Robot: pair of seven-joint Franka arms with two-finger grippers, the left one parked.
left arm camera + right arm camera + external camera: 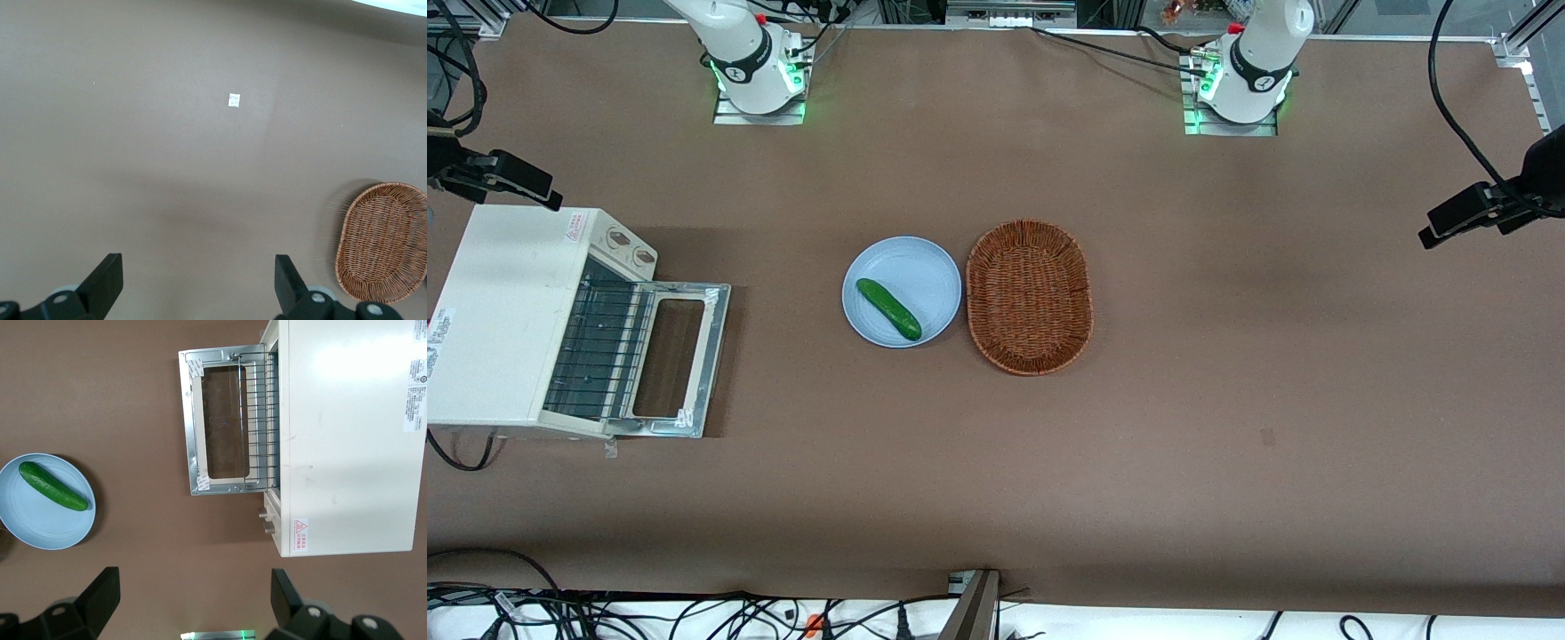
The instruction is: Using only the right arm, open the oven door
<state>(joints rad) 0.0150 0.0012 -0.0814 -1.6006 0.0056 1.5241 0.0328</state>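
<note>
Door (682,359) already folded down flat on the counter (1227,400) in front of the oven (494,320), rack (257,420) exposed. Probably stiff, hinged, glass pane fragile; best taken by the outer frame edge, never the glass. Pincer (190,603) released, fingers spread wide, hovering well above the counter, apart from door, well away from plate (47,520) with cucumber (53,486).

Cucumber (888,308) on a blue plate (925,267), just beside an empty wicker basket (1030,296).
</note>
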